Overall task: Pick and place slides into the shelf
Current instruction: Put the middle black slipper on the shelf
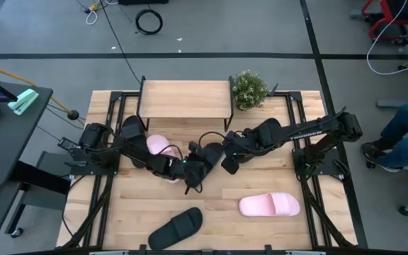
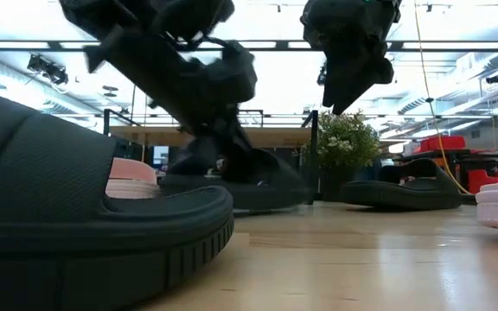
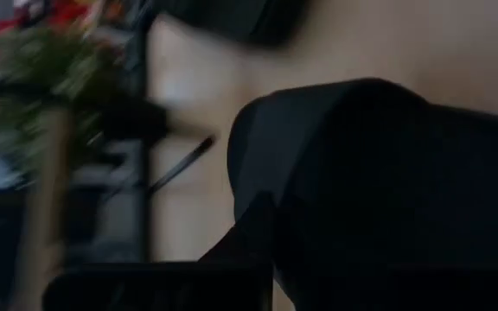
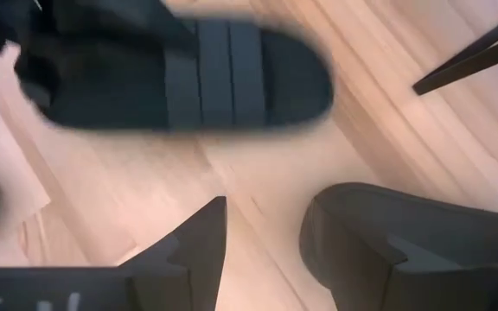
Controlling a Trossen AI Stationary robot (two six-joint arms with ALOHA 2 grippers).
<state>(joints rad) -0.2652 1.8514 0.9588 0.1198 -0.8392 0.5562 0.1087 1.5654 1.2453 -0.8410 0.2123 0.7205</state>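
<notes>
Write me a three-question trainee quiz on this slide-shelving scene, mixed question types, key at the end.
1. True or false: the wooden top board of the shelf carries a slide.
2. Multiple choice: the left gripper is A) open above bare table, B) shut on a black slide at mid-table, C) parked beside the potted plant.
3. Fill in: the pink slide lying near the table's front right is ____ from both grippers.

Key
1. False: the board is bare.
2. B. The right gripper is open close by.
3. Apart. A second pink slide lies under the left arm, and another black slide lies at the front edge.
</notes>
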